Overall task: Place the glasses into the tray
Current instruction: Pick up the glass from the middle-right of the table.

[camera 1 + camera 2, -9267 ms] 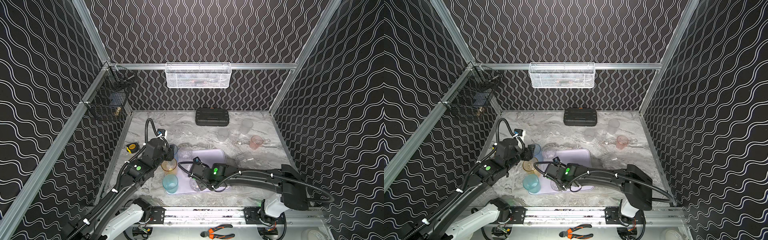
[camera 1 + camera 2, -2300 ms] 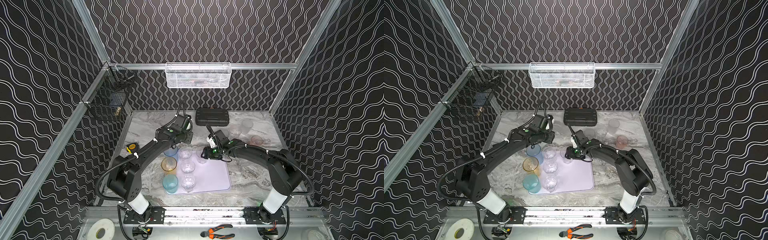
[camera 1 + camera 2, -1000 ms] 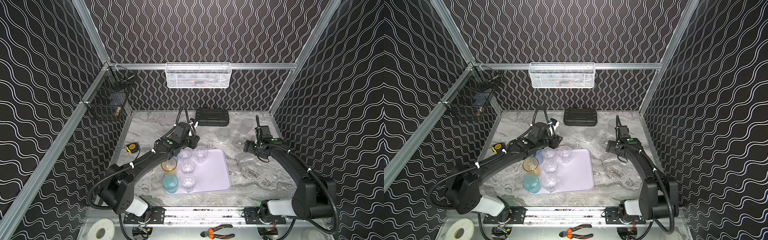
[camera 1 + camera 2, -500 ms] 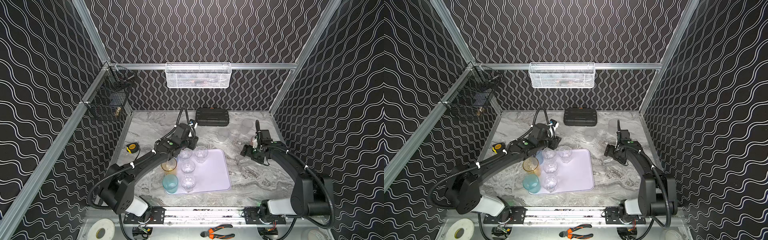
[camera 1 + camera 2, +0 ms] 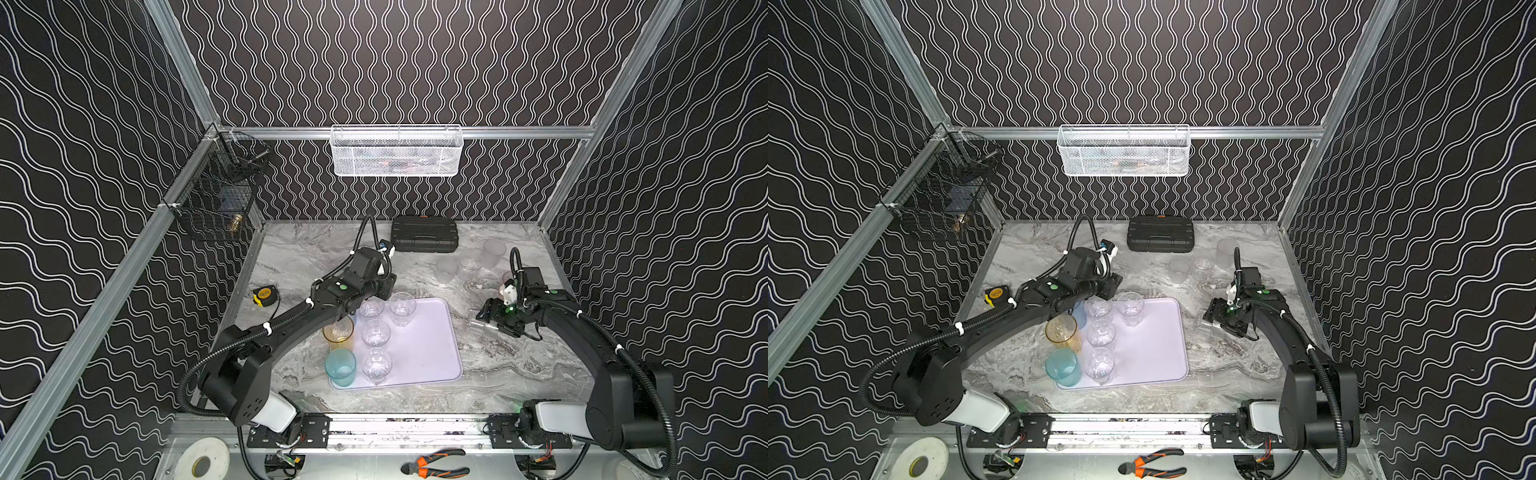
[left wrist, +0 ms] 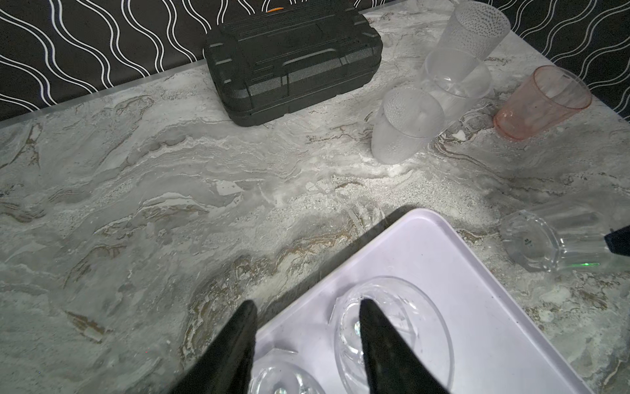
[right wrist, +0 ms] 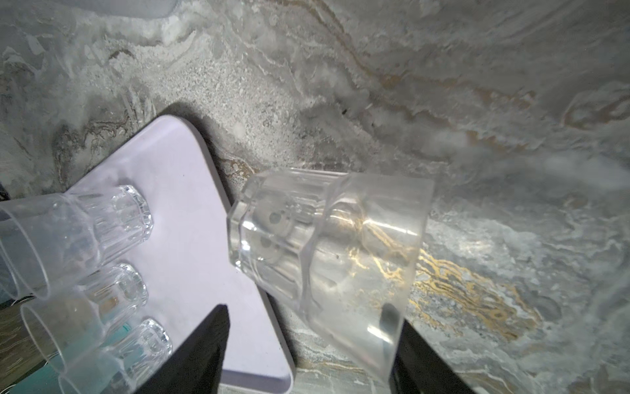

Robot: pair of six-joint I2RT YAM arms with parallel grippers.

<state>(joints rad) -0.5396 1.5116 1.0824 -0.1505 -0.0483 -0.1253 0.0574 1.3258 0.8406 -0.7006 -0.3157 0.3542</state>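
The lilac tray holds several clear glasses, an amber one and a teal one. A blue one peeks out under my left arm. My left gripper is open over the tray's far left corner, gripping nothing. One of its fingers overlaps a clear glass. A clear glass lies on its side right of the tray. My right gripper straddles its rim, open, one finger still apart from it.
Two frosted glasses, a clear glass and a pink glass stand at the back right. A black case sits by the back wall under a white wire basket. A tape measure lies left.
My right gripper has moved right onto the lying clear glass, and its jaws have opened round the rim. The left arm has moved across and down.
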